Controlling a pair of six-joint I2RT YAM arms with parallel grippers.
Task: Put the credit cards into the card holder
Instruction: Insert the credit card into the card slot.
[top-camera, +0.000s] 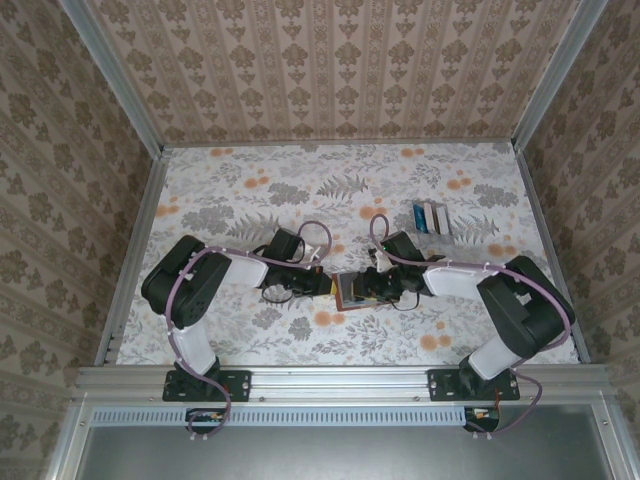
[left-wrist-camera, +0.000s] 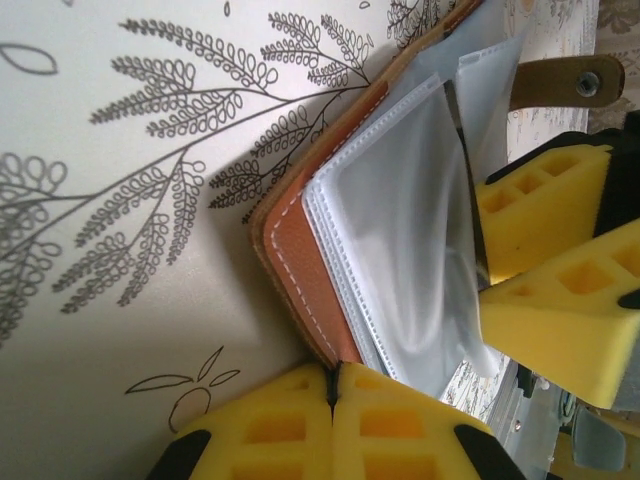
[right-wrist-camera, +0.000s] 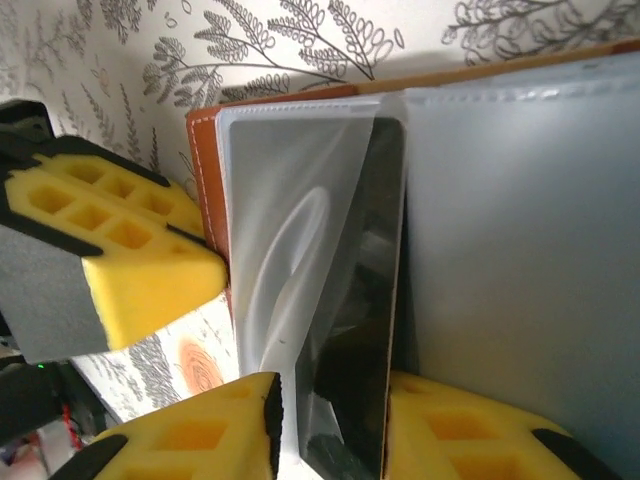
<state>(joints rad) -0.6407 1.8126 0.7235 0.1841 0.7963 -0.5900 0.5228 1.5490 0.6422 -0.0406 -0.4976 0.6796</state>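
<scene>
The card holder (top-camera: 350, 291) lies open near the middle of the floral table (top-camera: 300, 200), a little toward the near edge, with both arms reaching in to it from either side. The left gripper (left-wrist-camera: 333, 385) has its yellow pads pressed together on the near corner of the holder's reddish-brown leather cover, whose white stitching runs right into the seam between them. In the left wrist view the clear sleeves (left-wrist-camera: 400, 220) fan up from that cover, and the strap (left-wrist-camera: 560, 80) with its metal snap sticks out past the far side of the holder. The right gripper (right-wrist-camera: 335, 425) comes in from the opposite side, its two yellow pads open on either side of a dark card (right-wrist-camera: 360, 300) standing on edge among the sleeves, with one clear leaf lying beside it. The card is tilted and lies partly within the plastic; whether it sits fully in a pocket cannot be told. In the right wrist view one yellow finger of the left gripper touches the stitched brown edge to the left of the sleeves. The remaining credit cards (top-camera: 432, 217) lie in a short overlapping row on the table's far right part, well apart from the holder and from both grippers; white and blue faces show among them
</scene>
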